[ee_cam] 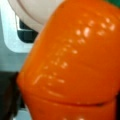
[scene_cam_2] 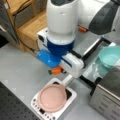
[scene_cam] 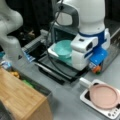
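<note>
Pincer at centre right in a front view, closed on a glossy orange plastic carrot, held above the grey surface. Carrot fills the wrist view. Round pink pan on a white induction hob, lower right. Teal bowl behind.

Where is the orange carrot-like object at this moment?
The orange object sits at the gripper under the arm's blue part in both front views, beside the white induction hob carrying the pink pan; it fills the wrist view.

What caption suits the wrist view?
Close on an orange toy carrot filling the frame, with a pink pan at top left.
</note>
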